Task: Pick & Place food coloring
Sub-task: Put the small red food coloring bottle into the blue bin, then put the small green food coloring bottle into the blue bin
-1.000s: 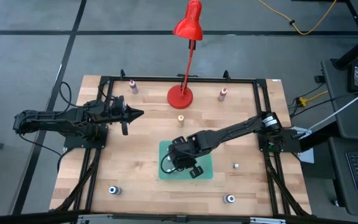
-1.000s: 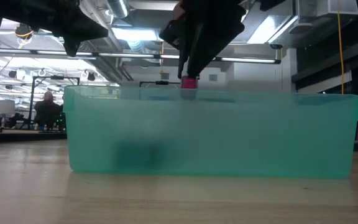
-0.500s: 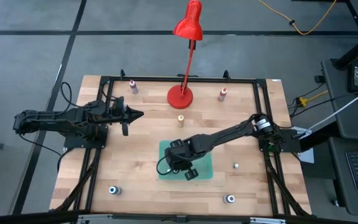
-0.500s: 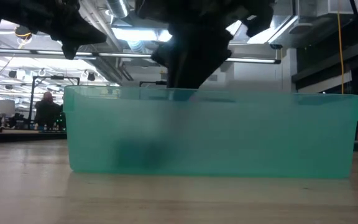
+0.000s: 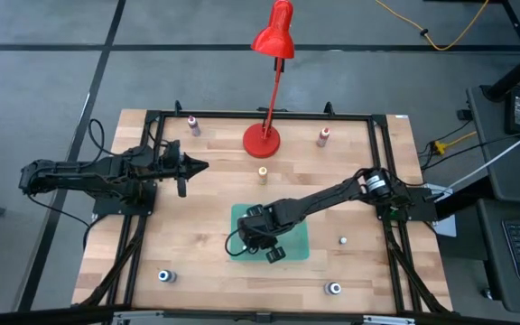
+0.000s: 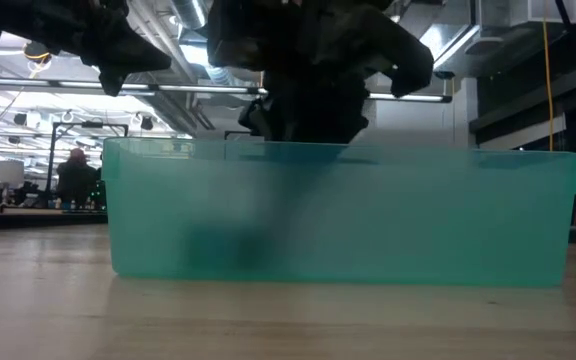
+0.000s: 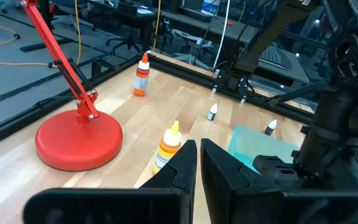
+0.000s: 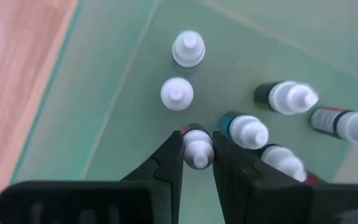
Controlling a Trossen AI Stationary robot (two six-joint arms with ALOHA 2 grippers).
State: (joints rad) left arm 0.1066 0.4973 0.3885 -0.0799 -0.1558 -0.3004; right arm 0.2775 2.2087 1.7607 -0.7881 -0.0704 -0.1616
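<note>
Wooden table (image 5: 197,226) carries a green tray (image 5: 301,244) near its middle. Right gripper (image 8: 197,155) is lowered into the tray, its fingers pinching a white-capped food coloring bottle (image 8: 197,148) that stands upright, long axis vertical, cap up. Several more bottles stand or lie close beside it. Left gripper (image 7: 199,163) hovers near the red lamp base (image 7: 78,138), jaws pressed together.
</note>
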